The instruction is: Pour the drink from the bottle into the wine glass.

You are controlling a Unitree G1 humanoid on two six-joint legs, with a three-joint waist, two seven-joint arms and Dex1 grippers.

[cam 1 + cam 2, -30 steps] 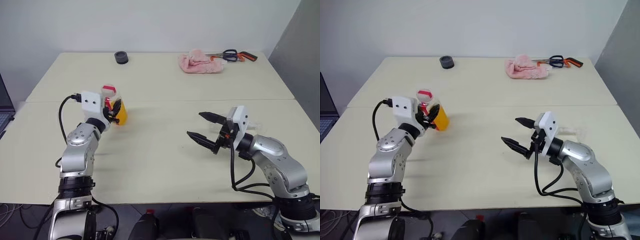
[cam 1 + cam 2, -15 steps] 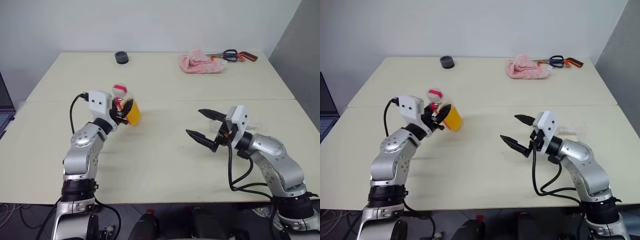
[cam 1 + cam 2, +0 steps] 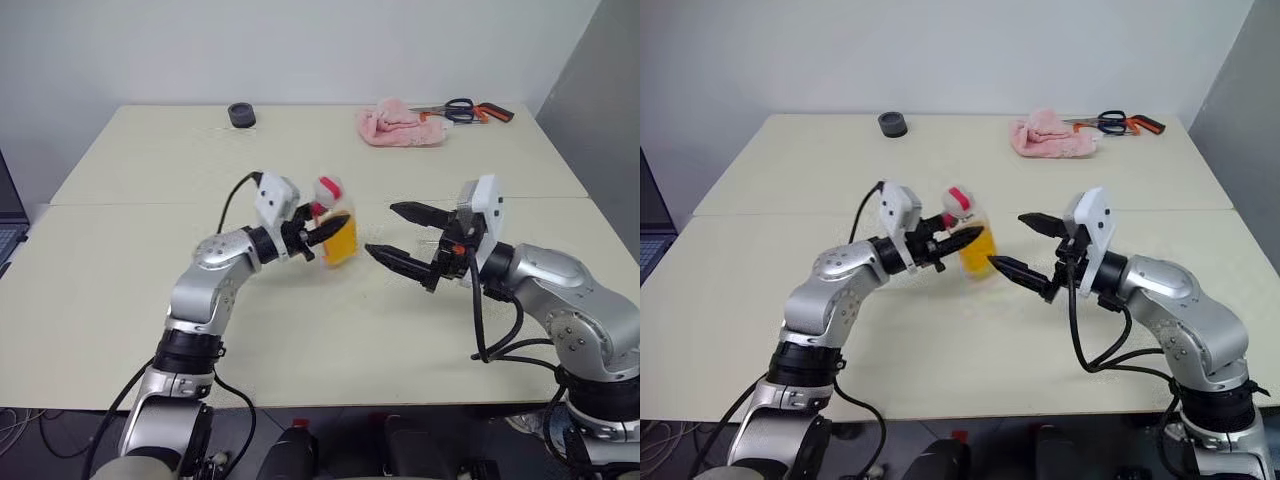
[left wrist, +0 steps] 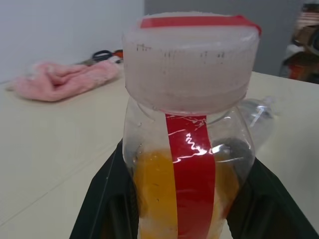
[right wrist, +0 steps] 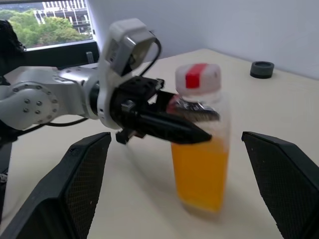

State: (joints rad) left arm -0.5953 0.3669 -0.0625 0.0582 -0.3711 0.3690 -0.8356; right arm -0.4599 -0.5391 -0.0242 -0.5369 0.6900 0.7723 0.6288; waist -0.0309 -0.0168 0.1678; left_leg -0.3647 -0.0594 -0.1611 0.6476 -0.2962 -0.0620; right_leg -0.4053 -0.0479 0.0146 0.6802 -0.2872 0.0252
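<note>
My left gripper [image 3: 322, 232] is shut on the bottle [image 3: 336, 226] and holds it upright above the middle of the table [image 3: 300, 320]. The bottle is clear with a red strip [image 4: 192, 169] and a white cap [image 4: 192, 59]. The orange drink [image 5: 200, 172] fills its lower half. My right gripper [image 3: 380, 229] is open just right of the bottle, with its jaws spread towards it and nothing between them. In the left wrist view a clear rounded shape behind the bottle looks like the wine glass [image 4: 260, 117], low on the table and partly hidden.
A pink cloth [image 3: 400, 127] and scissors [image 3: 462, 110] lie at the far right of the table. A small black round thing [image 3: 241, 114] sits at the far edge. A laptop edge [image 3: 8, 215] shows at the far left.
My left gripper has swung the bottle to the right, from the table's left side to the middle, and now points towards the right gripper. The right gripper has risen a little and stays open.
</note>
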